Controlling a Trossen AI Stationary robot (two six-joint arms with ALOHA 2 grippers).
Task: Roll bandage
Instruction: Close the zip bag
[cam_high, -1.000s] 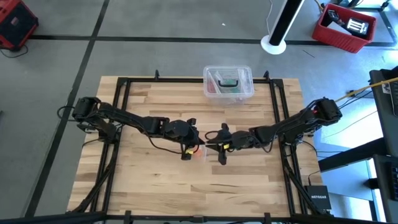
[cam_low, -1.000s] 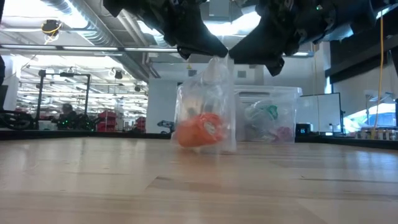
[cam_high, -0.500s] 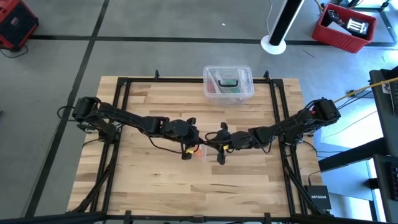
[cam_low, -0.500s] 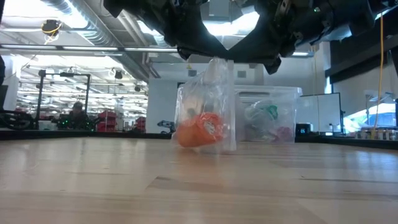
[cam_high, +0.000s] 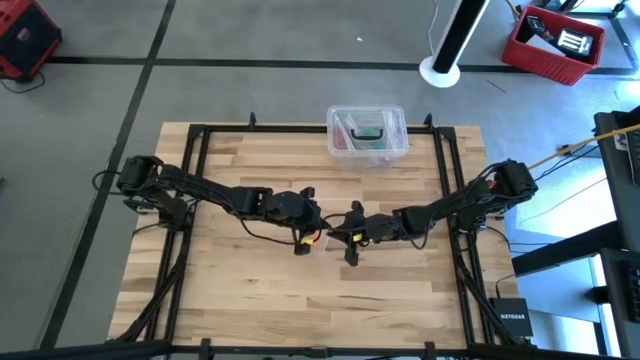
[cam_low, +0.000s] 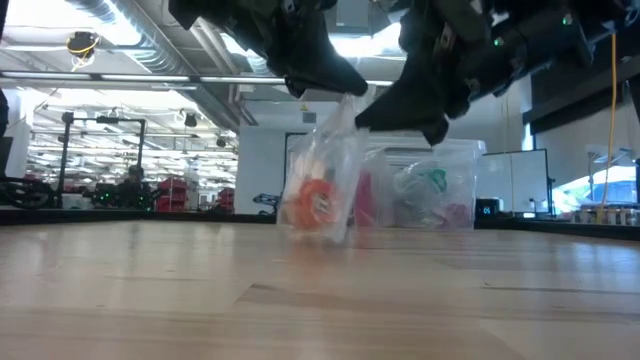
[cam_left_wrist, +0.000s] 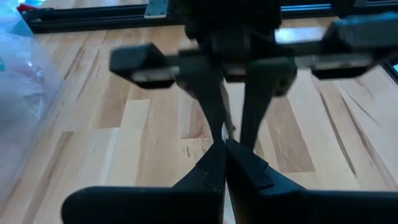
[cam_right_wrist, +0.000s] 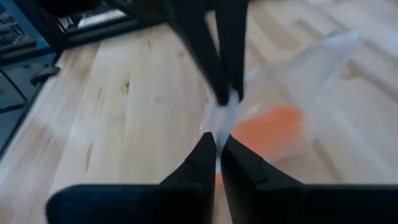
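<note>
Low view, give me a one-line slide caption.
Both grippers pinch the top of a clear plastic bag holding the orange bandage above the table.

the scene was evenly and brightly lit from ceiling lamps (cam_low: 85, 43) that glared white in the low view. shadows on the table (cam_high: 250, 300) were faint. both wrist views were smeared with blur, and near fingers were out of focus.

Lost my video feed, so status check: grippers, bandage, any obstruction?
Left gripper and right gripper both shut on the clear plastic bag at table centre. Rolled bright orange fabric bandage inside the bag, lifted off the wooden table. Nothing obstructing.
</note>
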